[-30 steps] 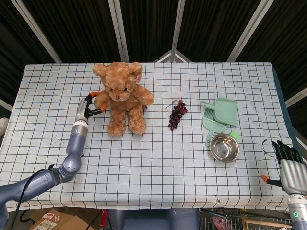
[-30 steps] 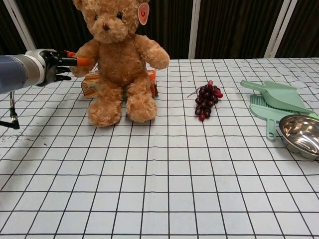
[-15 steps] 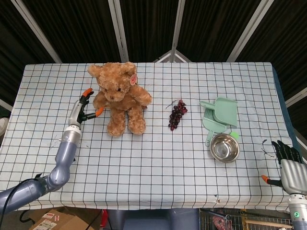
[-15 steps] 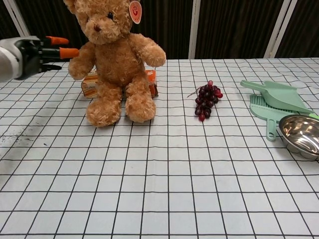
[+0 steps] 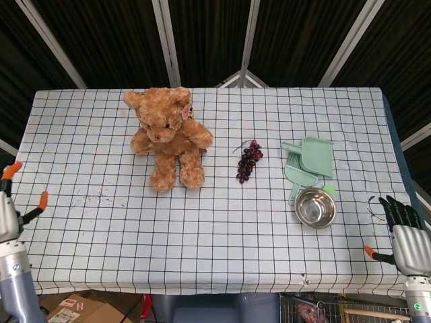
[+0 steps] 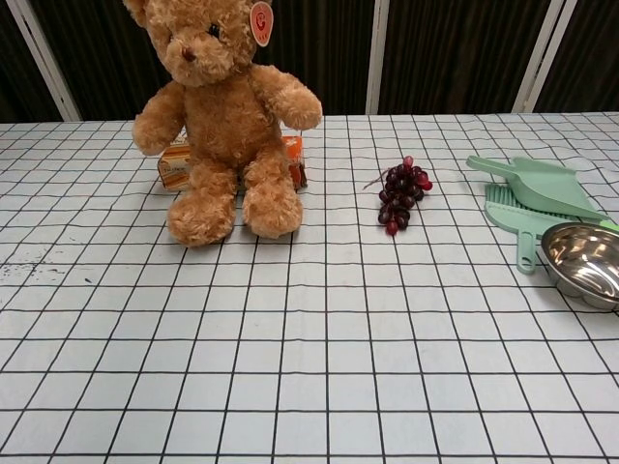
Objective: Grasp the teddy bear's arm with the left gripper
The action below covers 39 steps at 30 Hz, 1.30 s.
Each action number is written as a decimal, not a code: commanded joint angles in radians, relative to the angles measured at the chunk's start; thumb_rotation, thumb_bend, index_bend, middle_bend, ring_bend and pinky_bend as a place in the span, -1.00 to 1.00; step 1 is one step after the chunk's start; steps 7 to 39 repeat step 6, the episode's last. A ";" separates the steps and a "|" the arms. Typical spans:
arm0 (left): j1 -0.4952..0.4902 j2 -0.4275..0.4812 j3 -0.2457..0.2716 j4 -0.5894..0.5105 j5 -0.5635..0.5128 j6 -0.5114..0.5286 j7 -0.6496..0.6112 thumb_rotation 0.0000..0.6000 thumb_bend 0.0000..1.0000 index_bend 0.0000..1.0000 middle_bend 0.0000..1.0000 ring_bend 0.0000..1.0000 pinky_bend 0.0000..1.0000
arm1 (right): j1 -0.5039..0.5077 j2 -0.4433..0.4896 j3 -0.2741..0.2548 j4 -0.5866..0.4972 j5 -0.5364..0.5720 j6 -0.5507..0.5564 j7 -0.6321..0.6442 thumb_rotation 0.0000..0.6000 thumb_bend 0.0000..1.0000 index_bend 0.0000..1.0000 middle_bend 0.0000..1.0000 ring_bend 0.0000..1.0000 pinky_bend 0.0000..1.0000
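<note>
The brown teddy bear point(image 5: 168, 138) sits upright on the checked tablecloth, with a round tag on its ear; the chest view shows it at the upper left point(image 6: 227, 116). Its arm on the left side point(image 5: 139, 141) sticks out free point(image 6: 155, 128), with nothing touching it. My left hand point(image 5: 12, 205) is far from the bear, off the table's near left edge, its orange-tipped fingers spread and empty. The chest view does not show it. My right hand point(image 5: 404, 232) hangs over the near right corner, fingers apart, holding nothing.
A bunch of dark grapes point(image 5: 247, 161) lies right of the bear. Further right are a green dustpan with brush point(image 5: 308, 161) and a steel bowl point(image 5: 315, 207). A small orange box point(image 6: 174, 166) stands behind the bear's legs. A cardboard box point(image 5: 74, 309) sits below the table.
My left hand has pulled away from the bear's arm, back to the table's near left edge and out of the chest view. The bear shifted slightly left, then stayed put.
</note>
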 commanded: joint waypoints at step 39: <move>0.116 0.089 0.094 -0.022 0.067 0.013 0.018 1.00 -0.15 -0.56 -0.88 -1.00 -1.00 | -0.007 0.004 0.001 -0.012 0.011 0.008 -0.013 1.00 -0.75 -1.00 -1.00 -1.00 -1.00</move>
